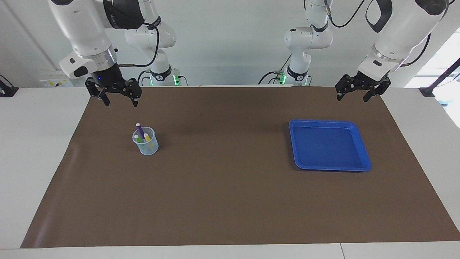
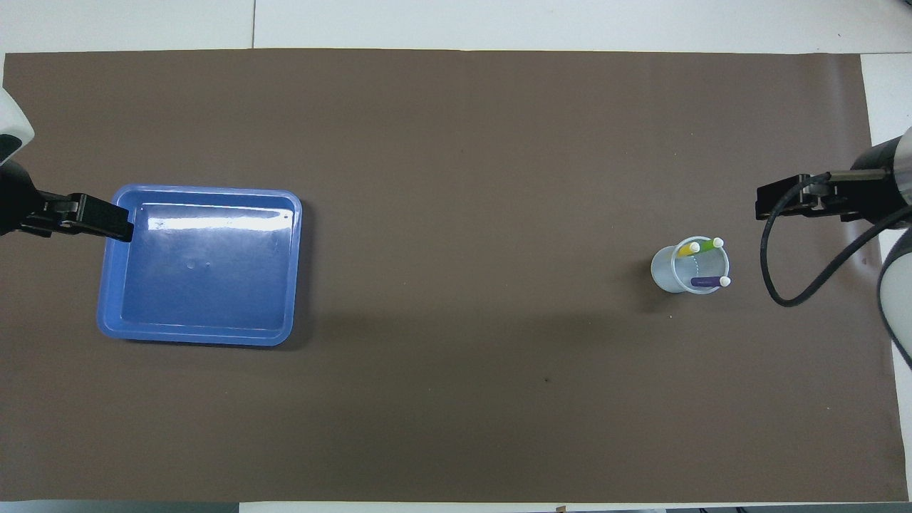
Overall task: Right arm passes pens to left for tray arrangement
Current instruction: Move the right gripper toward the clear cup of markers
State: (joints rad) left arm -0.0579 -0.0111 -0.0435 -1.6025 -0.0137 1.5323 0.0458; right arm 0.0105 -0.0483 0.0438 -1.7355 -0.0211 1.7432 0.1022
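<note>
While all three pens (image 1: 143, 137) stood in the cup (image 1: 145, 141), pickup had not begun.
Right claw (image 1: 119, 100) hung apart over the worktop (image 1: 230, 201); left claw (image 1: 354, 94) waited apart near the tray (image 1: 363, 152). Next: descend onto one pen.

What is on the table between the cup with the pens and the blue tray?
Nothing: only bare brown mat lies between the cup holding the pens and the blue tray, seen plainly in the overhead view.

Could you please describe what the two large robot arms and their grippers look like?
Both are thick, glossy white arms with silver wrist rings and black two-finger grippers. The right gripper hangs from a black wrist block with a small blue light; the left gripper shows none. Black cables loop along both arms.
</note>
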